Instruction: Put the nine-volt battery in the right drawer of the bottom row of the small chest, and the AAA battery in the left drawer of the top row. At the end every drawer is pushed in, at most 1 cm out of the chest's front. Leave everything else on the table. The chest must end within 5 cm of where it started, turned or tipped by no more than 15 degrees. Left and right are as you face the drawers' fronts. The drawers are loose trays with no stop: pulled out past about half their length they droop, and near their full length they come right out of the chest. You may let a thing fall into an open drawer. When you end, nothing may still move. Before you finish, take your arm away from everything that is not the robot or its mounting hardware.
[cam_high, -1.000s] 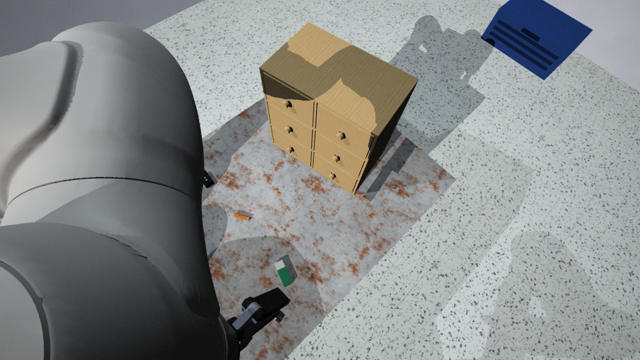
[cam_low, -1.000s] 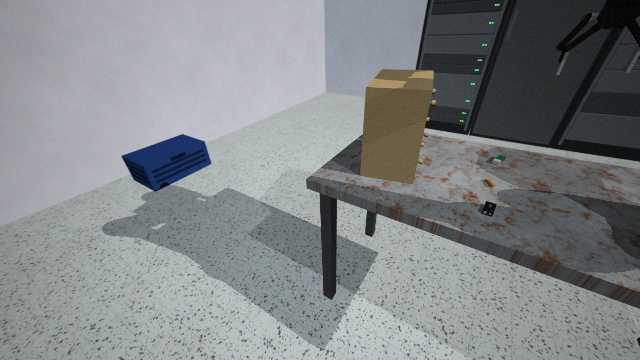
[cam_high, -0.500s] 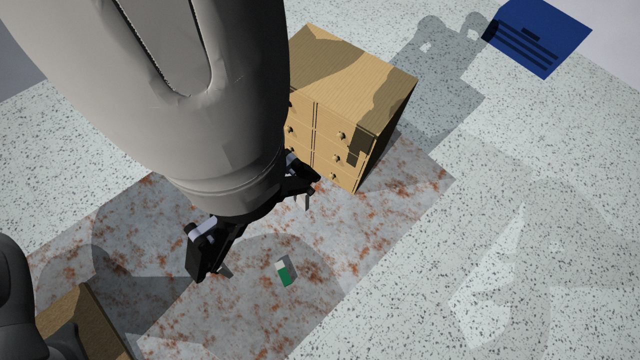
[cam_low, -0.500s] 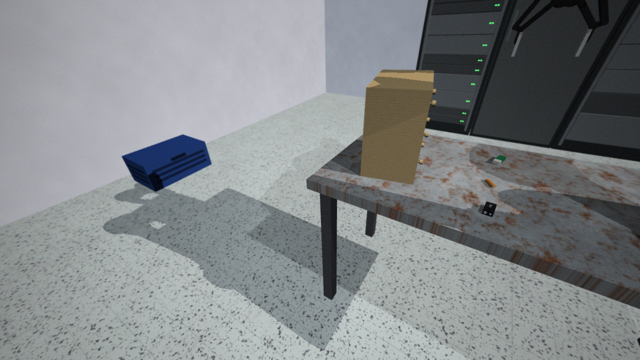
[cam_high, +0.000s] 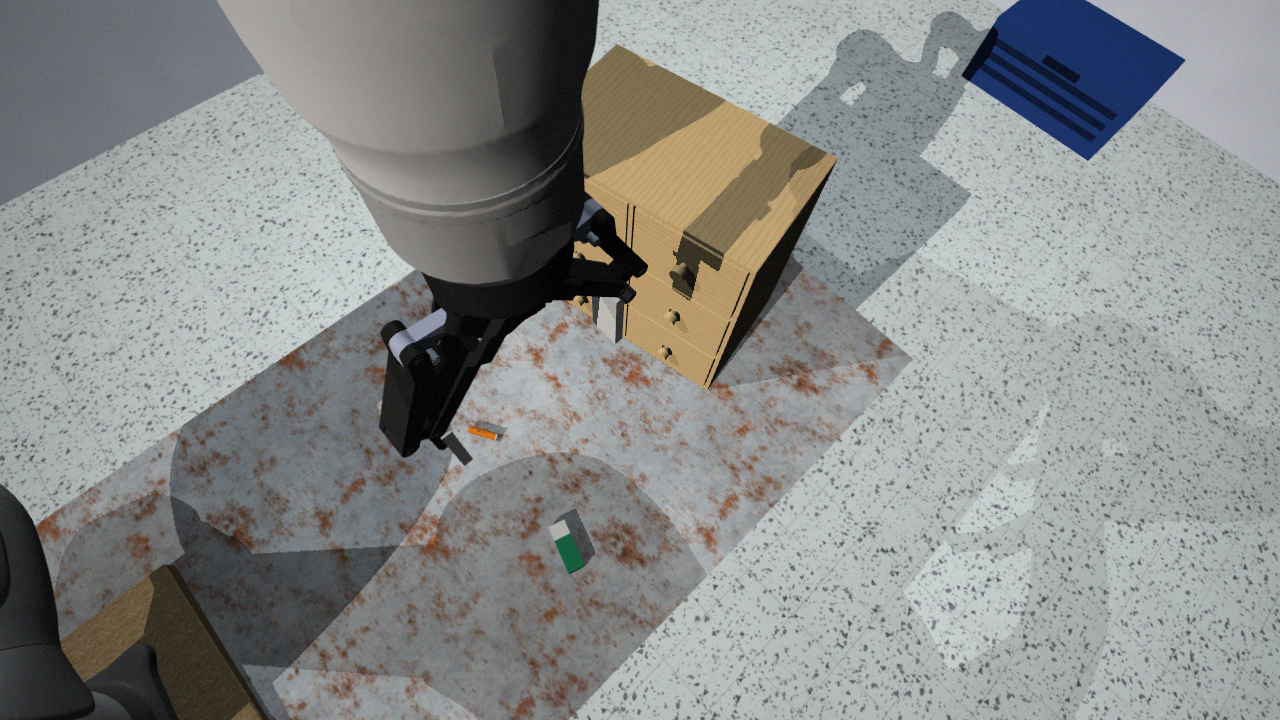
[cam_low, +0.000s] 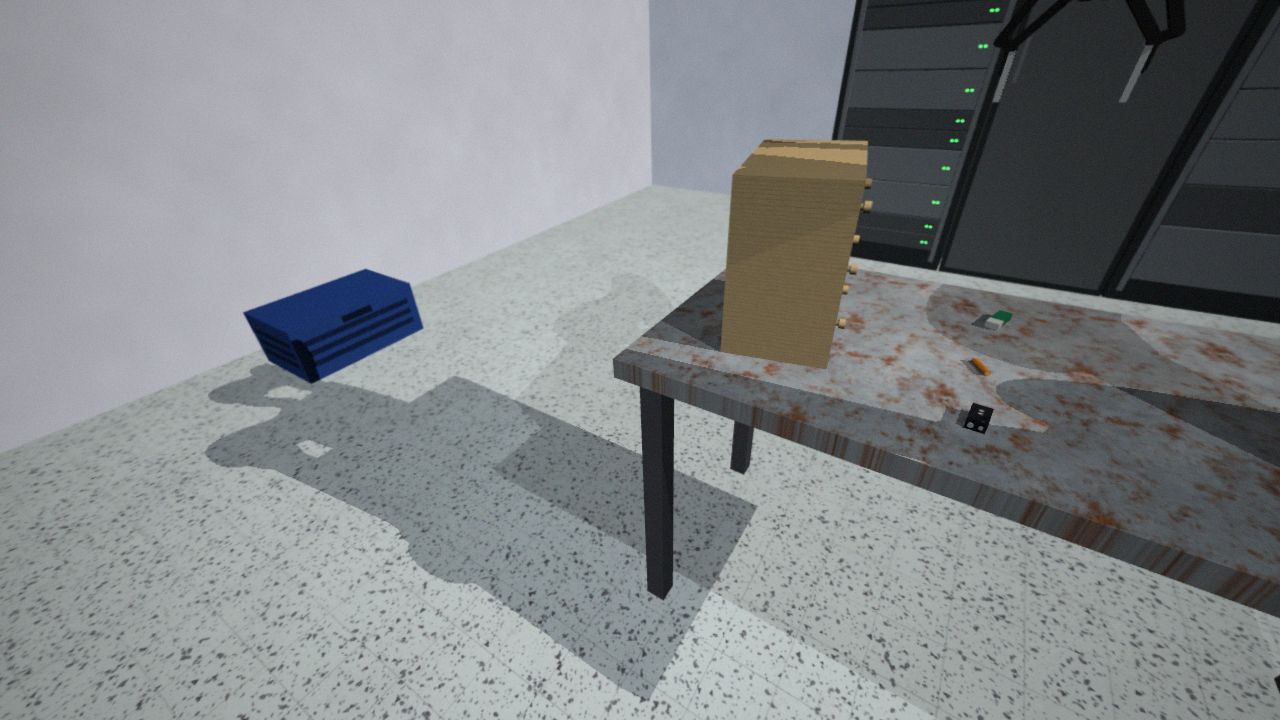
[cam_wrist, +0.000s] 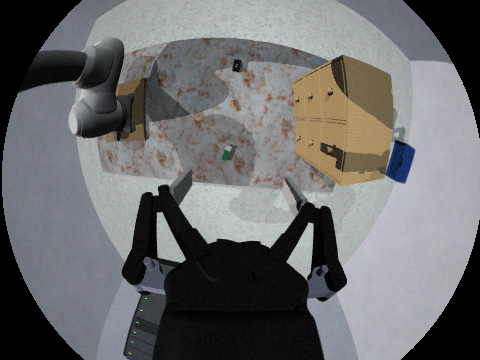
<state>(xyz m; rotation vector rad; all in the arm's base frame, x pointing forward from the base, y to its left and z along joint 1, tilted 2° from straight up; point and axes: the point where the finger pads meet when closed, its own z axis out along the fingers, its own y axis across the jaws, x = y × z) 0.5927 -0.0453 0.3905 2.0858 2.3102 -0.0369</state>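
The wooden chest (cam_high: 666, 147) (cam_low: 787, 259) (cam_wrist: 347, 120) stands at the table's far end, and the drawers I can see are pushed in. The arm hides its left column in the top view. The orange AAA battery (cam_high: 484, 431) (cam_low: 980, 365) (cam_wrist: 234, 103) lies on the table in front of the chest. The black nine-volt battery (cam_low: 978, 417) (cam_wrist: 236, 64) lies further out; the arm hides it in the top view. My gripper (cam_high: 537, 389) (cam_low: 1065, 85) (cam_wrist: 238, 181) is open and empty, high above the table.
A green, white and grey block (cam_high: 571, 541) (cam_low: 995, 319) (cam_wrist: 228, 152) lies on the rusty table (cam_high: 680, 447) (cam_low: 805, 402). A blue box (cam_high: 1074, 71) (cam_low: 335, 322) (cam_wrist: 400, 163) sits on the floor beyond the chest. Server racks (cam_low: 904, 107) line the back wall.
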